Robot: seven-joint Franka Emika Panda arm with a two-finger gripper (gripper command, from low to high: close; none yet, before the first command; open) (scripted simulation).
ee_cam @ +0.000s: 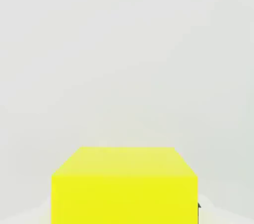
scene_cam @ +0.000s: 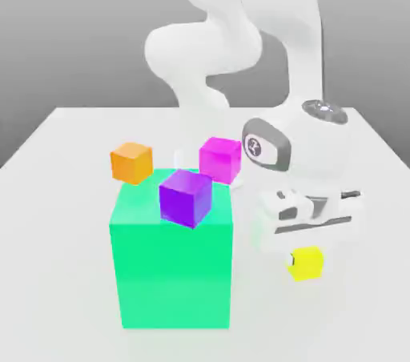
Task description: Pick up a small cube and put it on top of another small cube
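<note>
The small cube (scene_cam: 307, 263) is bright yellow and sits low over the white table on the exterior view's right, directly under the hand. My gripper (scene_cam: 307, 250) reaches down onto it from above and is shut on it. In the hand view the yellow cube (ee_cam: 124, 186) looms close and large, with a dark sliver of a fingertip (ee_cam: 199, 206) pressed against its side. I cannot tell whether the cube still touches the table.
A big green block (scene_cam: 172, 272) stands on the exterior view's left with a purple cube (scene_cam: 186, 198) on its top. An orange cube (scene_cam: 131, 162) and a magenta cube (scene_cam: 219, 158) lie on the block's back corners. The arm's white base (scene_cam: 216, 40) rises at the back.
</note>
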